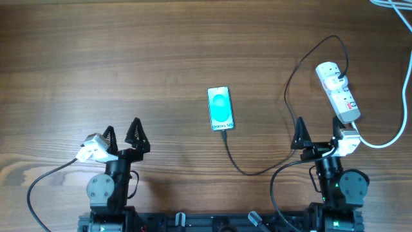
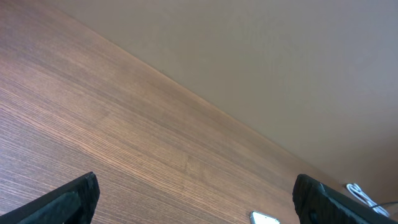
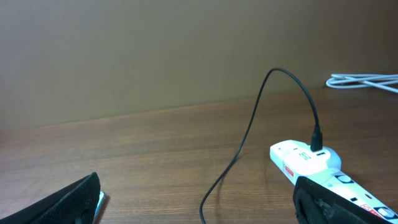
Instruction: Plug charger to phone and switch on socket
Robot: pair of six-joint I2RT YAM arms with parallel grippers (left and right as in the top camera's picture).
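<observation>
Left claw (image 1: 122,131) and right claw (image 1: 318,132) both gape wide, holding nothing.

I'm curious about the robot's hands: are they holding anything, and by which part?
Nothing is held. The left gripper and the right gripper are both open and empty; the right one is only close to the socket.

Phone (image 1: 220,108) flat at mid-desk (image 1: 129,51), charger (image 1: 235,162) from its near edge looping toward the right claw (image 1: 318,135), then arching back to the socket (image 1: 338,93) at far right, white cord (image 1: 403,109) trailing rightward, left claw (image 1: 122,135) well apart at near left
</observation>
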